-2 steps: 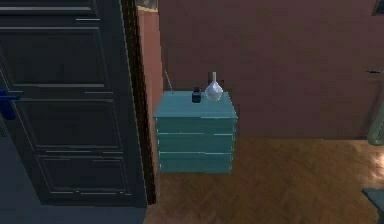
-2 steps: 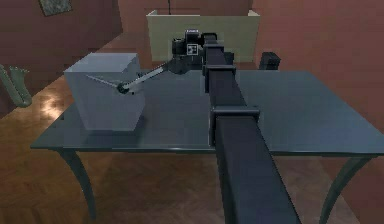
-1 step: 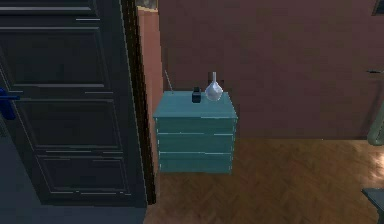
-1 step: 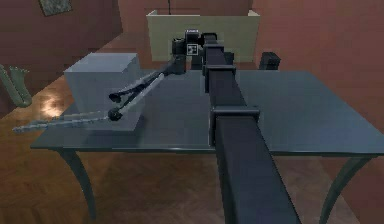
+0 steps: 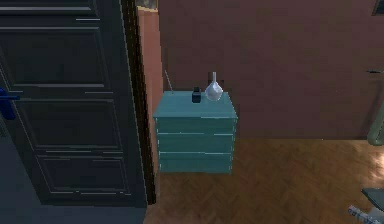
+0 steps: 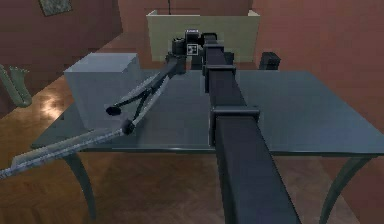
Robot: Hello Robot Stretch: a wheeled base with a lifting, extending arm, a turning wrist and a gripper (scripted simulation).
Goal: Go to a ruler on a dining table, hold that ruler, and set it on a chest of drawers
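Here the grey ruler (image 6: 60, 148) ends at the pincer (image 6: 120, 118); whether held, cannot tell.

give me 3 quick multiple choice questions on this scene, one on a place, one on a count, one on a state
1. Where does the pale vase stand?
A on the floor
B on the chest of drawers
C on a wall shelf

2. How many drawer fronts does the chest show?
A two
B three
C five

3. How do its drawers stand?
A all pushed in
B top one pulled out
C all taken out

Answers:
1 B, it stands on the chest's top beside a small dark thing.
2 B, three fronts are stacked one above the other.
3 A, the fronts sit flush.
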